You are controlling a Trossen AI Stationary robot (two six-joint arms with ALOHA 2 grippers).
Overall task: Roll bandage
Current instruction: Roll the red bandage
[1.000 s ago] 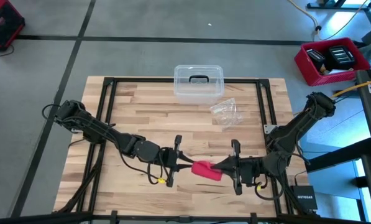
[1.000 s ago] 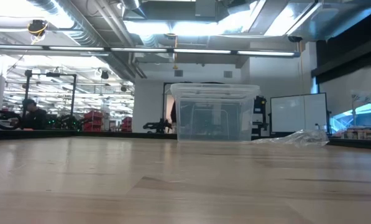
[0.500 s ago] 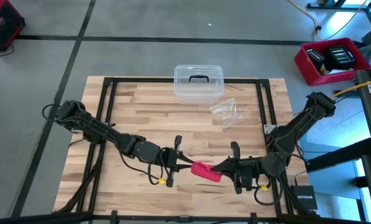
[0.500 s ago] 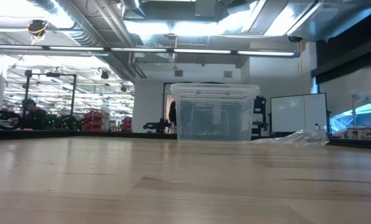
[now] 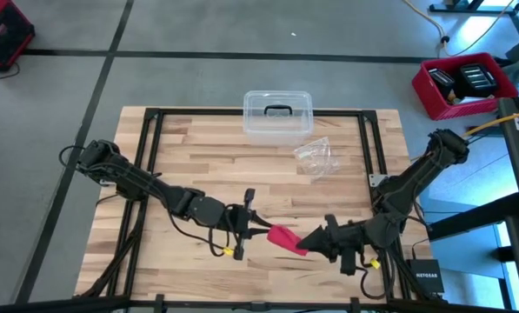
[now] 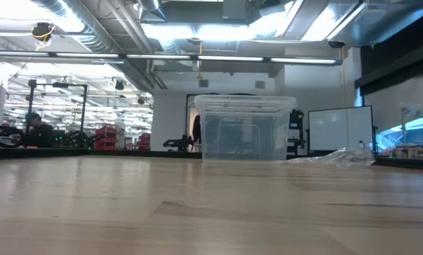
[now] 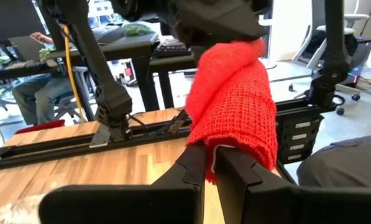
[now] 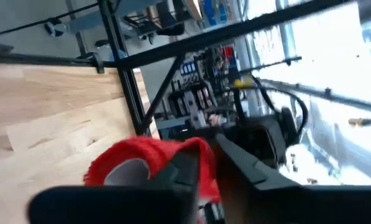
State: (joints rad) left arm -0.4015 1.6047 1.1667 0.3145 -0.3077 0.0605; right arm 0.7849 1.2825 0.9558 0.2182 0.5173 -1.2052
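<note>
Red mesh fabric fills the space between your two grippers: the bandage (image 5: pixel 283 238) is already wound into a fat roll and held up off the table (image 5: pixel 198 148) near its front edge, between the arms. Your left gripper (image 7: pixel 210 163) is pinched tight on the roll's lower edge, its two dark fingers (image 7: pixel 191 165) pressed almost together with the weave bulging above them. Your right gripper (image 5: pixel 309 241) meets the roll from the other end; in the right wrist view one finger seems tucked into the hollow core of the roll (image 8: pixel 145 165), the other lies outside, and you can't tell whether that grip is firm or slackening.

Judging by the shape, the winding is mostly done (no long flat tail shows anywhere). What seems left is tidying the loose end and setting the roll down.

The high view alone gives you both arms, plus the clear plastic box (image 5: pixel 277 115) and the crinkled wrapper (image 5: pixel 316 156) well behind the work. The low view shows that box (image 6: pixel 244 129) and wrapper but neither gripper nor bandage. Only the wrist views show the weave and the grip.
</note>
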